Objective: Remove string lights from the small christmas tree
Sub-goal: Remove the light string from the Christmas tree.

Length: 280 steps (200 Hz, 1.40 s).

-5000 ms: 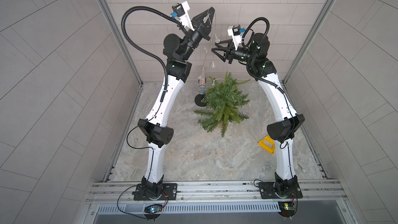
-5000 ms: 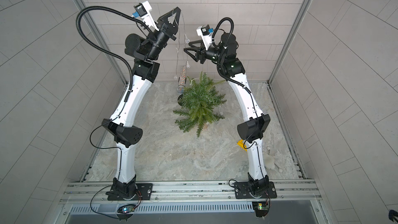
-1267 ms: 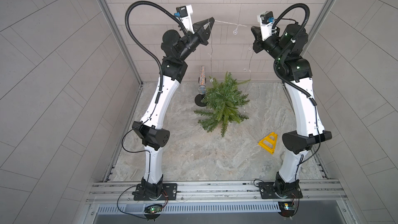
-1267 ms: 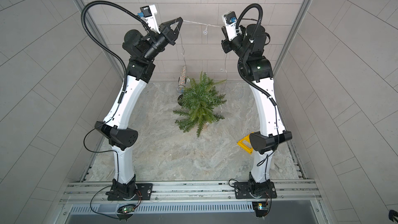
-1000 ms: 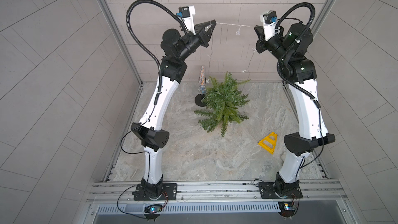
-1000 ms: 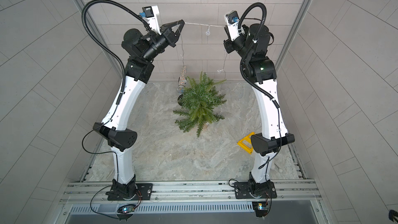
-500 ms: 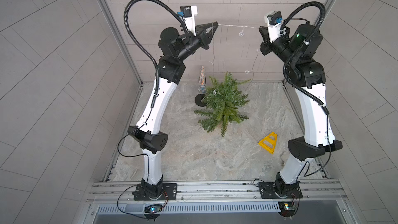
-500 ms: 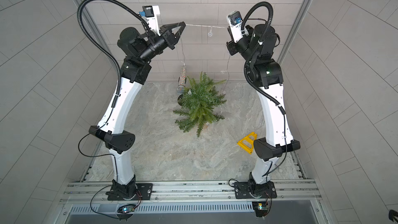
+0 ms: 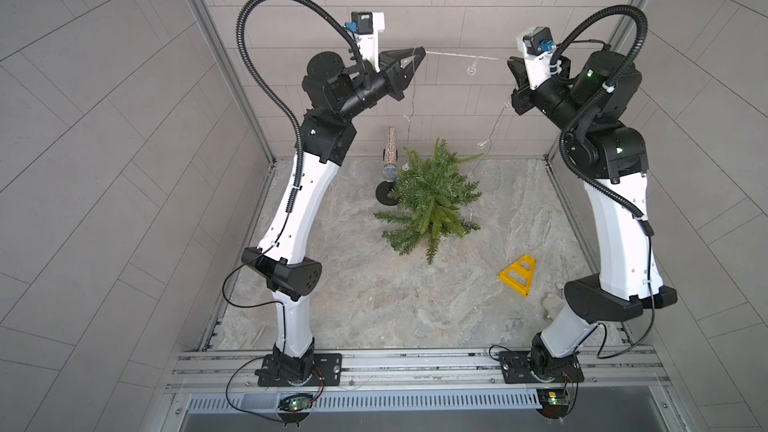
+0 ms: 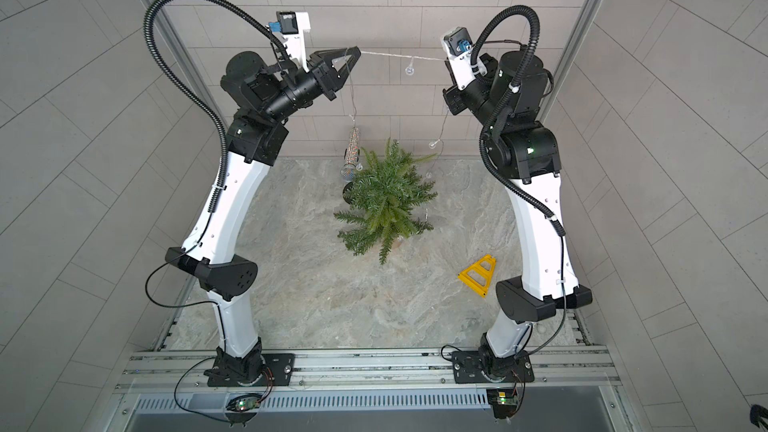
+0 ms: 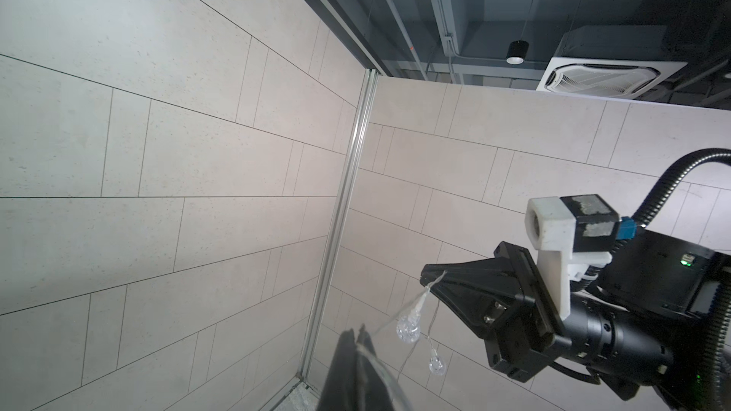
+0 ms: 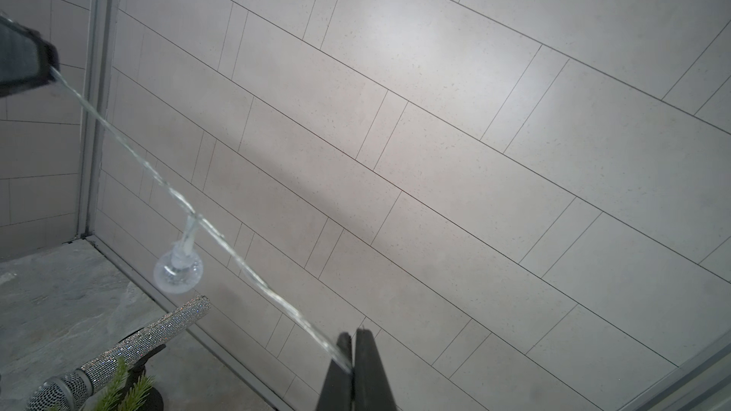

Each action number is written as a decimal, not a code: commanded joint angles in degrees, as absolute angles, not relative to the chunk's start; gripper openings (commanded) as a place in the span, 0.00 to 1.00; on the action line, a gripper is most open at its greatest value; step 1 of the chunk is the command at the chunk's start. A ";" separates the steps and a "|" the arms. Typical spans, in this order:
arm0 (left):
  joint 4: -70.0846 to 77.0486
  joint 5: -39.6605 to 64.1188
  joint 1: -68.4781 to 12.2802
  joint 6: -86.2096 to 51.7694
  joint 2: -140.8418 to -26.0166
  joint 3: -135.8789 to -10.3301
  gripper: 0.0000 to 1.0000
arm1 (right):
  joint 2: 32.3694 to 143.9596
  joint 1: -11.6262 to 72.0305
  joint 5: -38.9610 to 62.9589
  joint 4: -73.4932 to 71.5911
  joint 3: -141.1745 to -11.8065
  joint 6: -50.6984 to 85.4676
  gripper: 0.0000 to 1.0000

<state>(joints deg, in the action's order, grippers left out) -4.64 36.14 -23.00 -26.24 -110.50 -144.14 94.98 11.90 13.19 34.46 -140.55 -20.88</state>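
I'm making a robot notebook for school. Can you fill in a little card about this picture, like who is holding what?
left tool: shut on the string lights, high above the table
right tool: shut on the string lights, just as high
string lights: stretched straight between the tools, one bulb dangling; loose ends hang down toward the tree
small christmas tree: standing on the table, not held
also there: glittery microphone beside the tree; yellow triangle frame near the right arm
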 commanded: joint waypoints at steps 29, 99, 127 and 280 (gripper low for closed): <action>-1.86 36.08 -22.47 -26.38 -105.08 -143.97 0.00 | 85.55 10.20 12.10 37.05 -136.85 -18.55 0.00; -1.57 36.85 -29.17 -26.18 -93.32 -130.46 0.00 | 75.63 10.20 12.18 37.11 -128.07 -17.73 0.00; -5.38 38.01 -32.12 -24.90 -88.86 -126.35 0.06 | 72.86 10.20 12.85 35.90 -124.51 -17.15 0.00; -21.80 21.03 -40.93 -13.62 -62.91 -85.83 0.26 | 69.83 10.24 32.75 26.12 -118.56 -5.31 0.00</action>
